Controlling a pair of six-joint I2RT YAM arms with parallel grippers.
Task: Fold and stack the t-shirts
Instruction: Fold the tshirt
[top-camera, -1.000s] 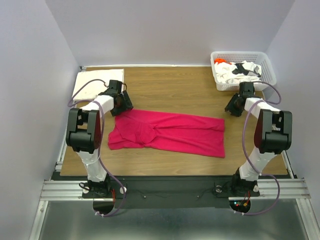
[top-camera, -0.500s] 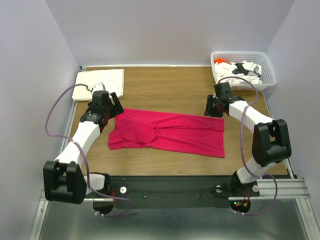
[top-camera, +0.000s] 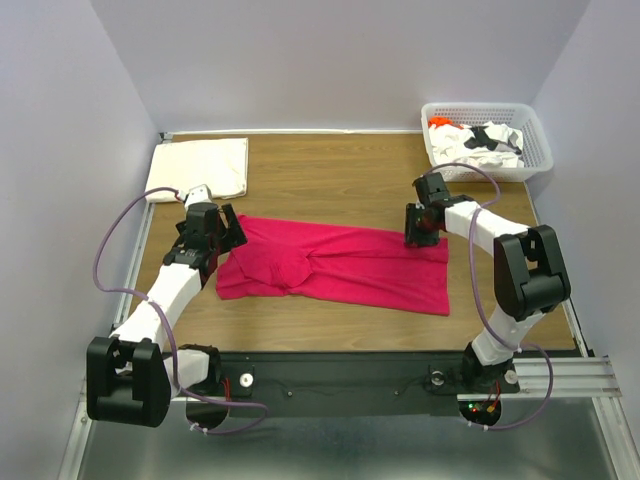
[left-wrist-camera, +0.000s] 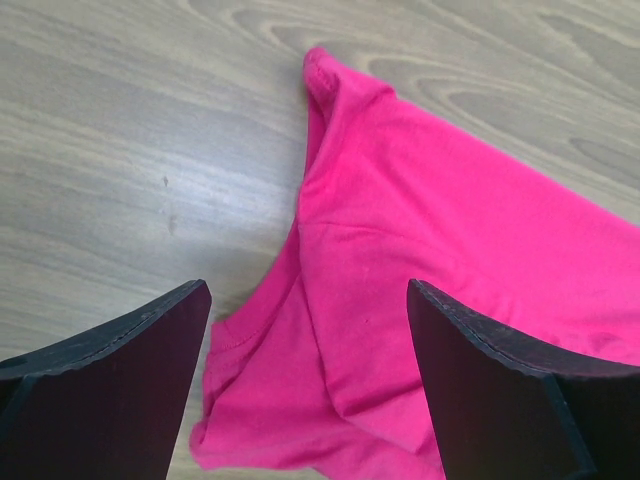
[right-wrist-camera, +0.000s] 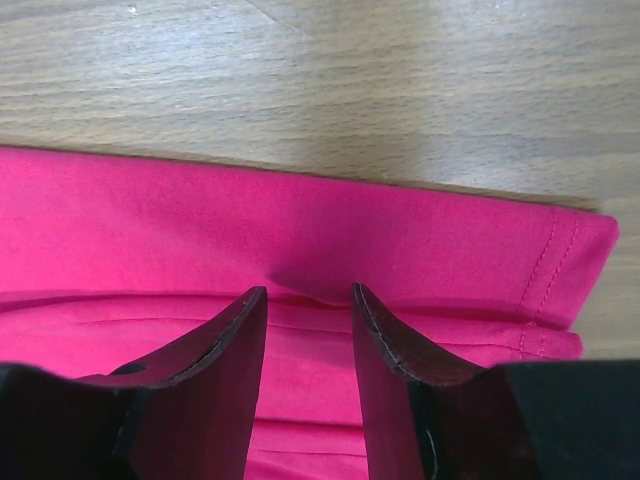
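item: magenta t-shirt (top-camera: 350, 268), lying mid-tabletop (top-camera: 330, 180), partly folded. left hand (left-wrist-camera: 310, 300), spread wide, has risen and drawn back from the shirt's far left corner, and right hand (right-wrist-camera: 308, 295), narrowed but released, has swung in over its far right corner. you look set to grasp for the next fold.

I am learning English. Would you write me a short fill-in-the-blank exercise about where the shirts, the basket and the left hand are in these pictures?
The folded cream shirt lies in the far ____ corner of the table.
The white basket stands in the far ____ corner.
The left hand, its fingers wide ____, hovers over the magenta shirt.
Missing words: left; right; open.
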